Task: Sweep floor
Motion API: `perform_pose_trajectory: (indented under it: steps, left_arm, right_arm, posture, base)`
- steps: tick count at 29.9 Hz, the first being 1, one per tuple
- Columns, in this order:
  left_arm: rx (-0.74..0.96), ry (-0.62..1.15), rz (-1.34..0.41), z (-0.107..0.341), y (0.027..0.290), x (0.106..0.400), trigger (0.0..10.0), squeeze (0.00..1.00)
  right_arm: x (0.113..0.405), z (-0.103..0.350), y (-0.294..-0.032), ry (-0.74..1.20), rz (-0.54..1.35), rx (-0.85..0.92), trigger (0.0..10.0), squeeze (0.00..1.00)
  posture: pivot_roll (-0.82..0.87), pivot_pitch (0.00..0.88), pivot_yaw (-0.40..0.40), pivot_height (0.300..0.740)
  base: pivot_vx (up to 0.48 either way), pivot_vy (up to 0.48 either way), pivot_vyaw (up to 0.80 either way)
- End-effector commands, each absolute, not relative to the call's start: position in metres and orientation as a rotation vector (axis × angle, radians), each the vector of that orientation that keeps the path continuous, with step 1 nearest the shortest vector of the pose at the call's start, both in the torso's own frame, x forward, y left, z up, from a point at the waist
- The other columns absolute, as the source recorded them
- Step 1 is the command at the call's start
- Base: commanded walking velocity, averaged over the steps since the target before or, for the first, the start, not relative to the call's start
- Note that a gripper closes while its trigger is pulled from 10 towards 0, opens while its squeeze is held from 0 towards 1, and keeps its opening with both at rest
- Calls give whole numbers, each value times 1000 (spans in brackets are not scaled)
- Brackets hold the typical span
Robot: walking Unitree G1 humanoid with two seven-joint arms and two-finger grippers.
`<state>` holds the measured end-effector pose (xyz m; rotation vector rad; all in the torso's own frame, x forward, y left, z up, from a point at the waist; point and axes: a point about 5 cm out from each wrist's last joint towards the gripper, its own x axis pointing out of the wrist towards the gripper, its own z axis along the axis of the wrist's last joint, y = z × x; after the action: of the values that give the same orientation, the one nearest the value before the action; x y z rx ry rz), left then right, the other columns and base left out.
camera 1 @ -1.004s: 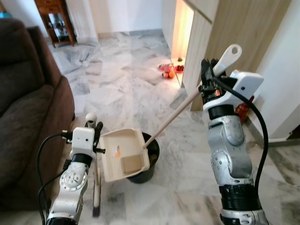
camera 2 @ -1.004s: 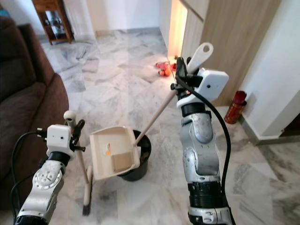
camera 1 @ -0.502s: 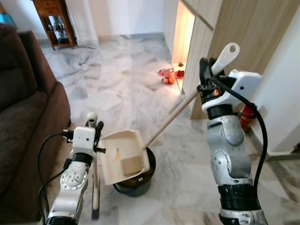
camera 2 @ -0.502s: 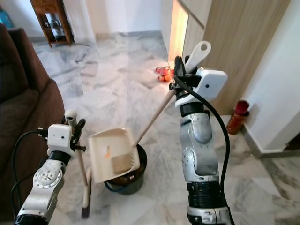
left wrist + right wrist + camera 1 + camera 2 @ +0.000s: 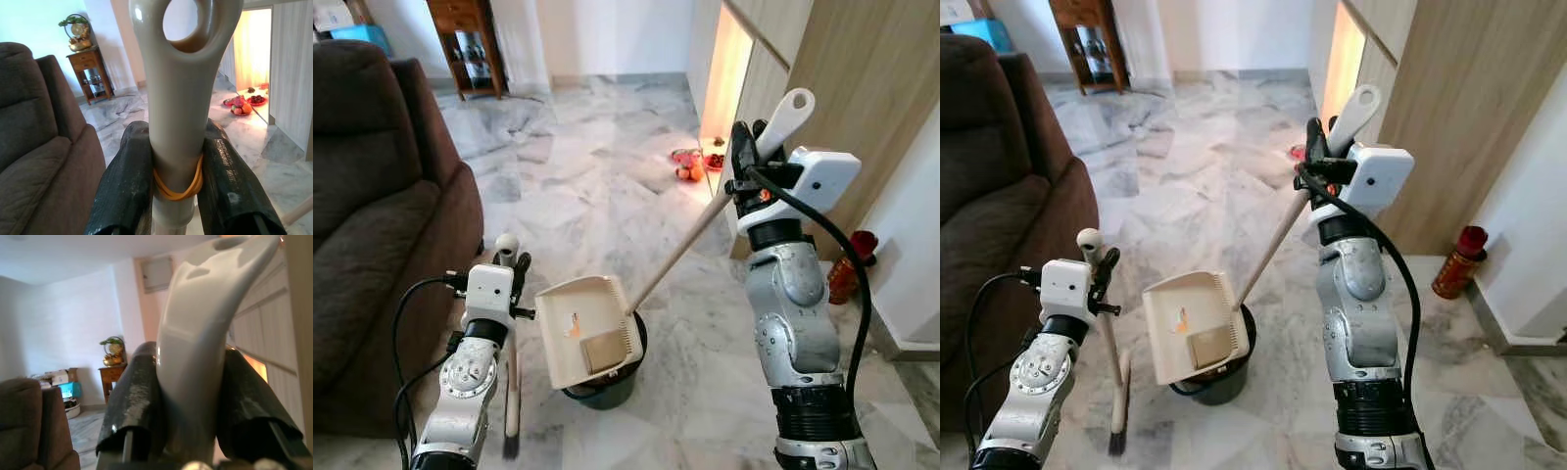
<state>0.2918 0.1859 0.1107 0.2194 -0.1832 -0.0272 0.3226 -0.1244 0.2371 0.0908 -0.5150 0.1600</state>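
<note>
Lighting: bright, even daylight across my head views. Warm yellow glow from the lit doorway [image 5: 724,78], spilling onto the marble floor [image 5: 597,176] just before it; soft sheen there, no harsh glare. Sofa [image 5: 372,215], well away from the doorway, dark. Focus: head views sharp. Wrist views: near broom handle [image 5: 178,98] and dustpan handle [image 5: 205,357] soft; reasonably exposed behind.

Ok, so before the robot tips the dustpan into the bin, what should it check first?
1. Right end effector clamped on the dustpan handle: ok.
2. Left end effector clamped on the broom handle: ok.
3. Dustpan over the black bin: ok, its lower edge sits above the opening.
4. Rubbish in the pan, a brown piece and an orange scrap: ok, not yet out.
5. Room left in the bin: cannot tell, the pan hides it.
</note>
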Motion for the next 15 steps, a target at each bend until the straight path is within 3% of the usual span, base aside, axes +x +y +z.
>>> perform_pose_trajectory:
  steps: [1,7,15]
  left_arm:
    - [219,-227,-22,118,185,292,10000,0]
    - [216,-225,-24,118,183,292,10000,0]
    - [233,-225,-28,117,184,290,10000,0]
  right_arm:
    - [314,260,-120,-640,164,77,10000,0]
    - [310,261,-108,-674,191,-3,10000,0]
    - [299,269,-92,-747,183,32,10000,0]
  posture:
    - [176,0,35,740]
    - [178,0,33,740]
    - [183,0,30,740]
  base:
    - [0,0,0]
    - [0,0,0]
    - [0,0,0]
